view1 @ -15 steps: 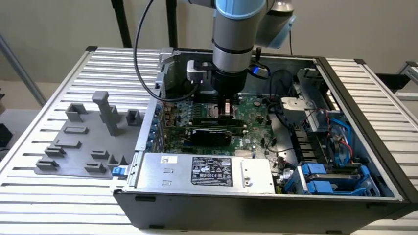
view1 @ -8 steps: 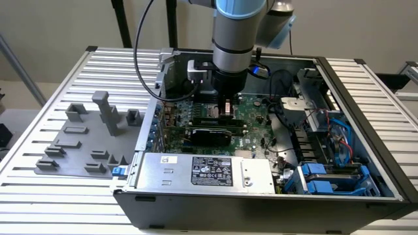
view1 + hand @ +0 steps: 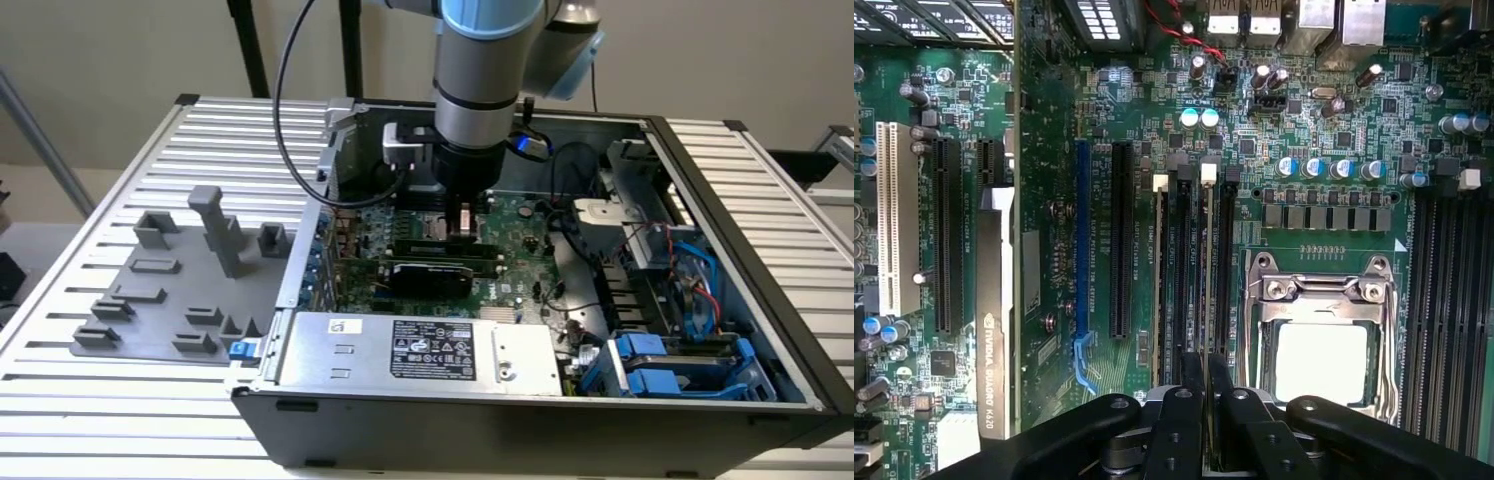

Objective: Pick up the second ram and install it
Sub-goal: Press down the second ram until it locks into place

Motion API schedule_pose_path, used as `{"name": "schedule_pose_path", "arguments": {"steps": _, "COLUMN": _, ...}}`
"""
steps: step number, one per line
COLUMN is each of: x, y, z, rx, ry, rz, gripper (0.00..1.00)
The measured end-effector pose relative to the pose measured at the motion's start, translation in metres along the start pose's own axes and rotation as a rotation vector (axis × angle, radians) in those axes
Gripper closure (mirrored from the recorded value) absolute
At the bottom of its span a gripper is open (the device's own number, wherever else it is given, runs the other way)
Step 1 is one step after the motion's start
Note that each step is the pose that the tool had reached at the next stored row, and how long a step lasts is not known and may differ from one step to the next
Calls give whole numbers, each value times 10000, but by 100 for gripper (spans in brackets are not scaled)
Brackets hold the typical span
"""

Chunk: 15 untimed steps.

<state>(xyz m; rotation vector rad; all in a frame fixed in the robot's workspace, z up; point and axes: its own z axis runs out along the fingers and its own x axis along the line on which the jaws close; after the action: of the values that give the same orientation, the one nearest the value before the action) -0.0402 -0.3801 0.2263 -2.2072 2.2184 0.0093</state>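
Inside the open computer case [image 3: 747, 330], the claw [image 3: 461, 222] hangs low over the green motherboard [image 3: 1334, 140], the grey arm [image 3: 483, 60] coming straight down from above with its wrist vertical. In the wrist view the claw [image 3: 1206, 375] has its two dark fingers [image 3: 1190, 375] drawn close together, clamped on the second ram [image 3: 1206, 270], which is seen edge-on as a thin pale strip with a white end. The stick's long axis runs straight away from the claw, in line with the black memory slots [image 3: 1179, 270] on either side of it, and it stands on edge in or just over a slot between them; how deep it sits cannot be told. Just beside it, on one side, another thin stick [image 3: 1159, 270] with a white tip lies parallel in a neighbouring slot. On the other side of the claw sits the square silver processor [image 3: 1321, 360] in its metal frame, and beyond that a second bank of dark slots [image 3: 1444, 300]. Further off on the stick's other flank are long black and blue card slots [image 3: 1119, 240] and a black graphics card [image 3: 994, 310] with a silver edge. In the exterior view the case rests on a ribbed metal counter [image 3: 147, 400], with the silver power supply [image 3: 420, 350] nearer the camera than the claw, and a grey tray of holders [image 3: 174, 290] well apart on the exterior view's left.
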Motion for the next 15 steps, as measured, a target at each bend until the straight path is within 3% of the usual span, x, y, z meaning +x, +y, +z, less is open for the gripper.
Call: {"name": "schedule_pose_path", "arguments": {"steps": 15, "x": 0, "y": 0, "z": 4, "rx": 2, "ry": 0, "rz": 160, "gripper": 100}}
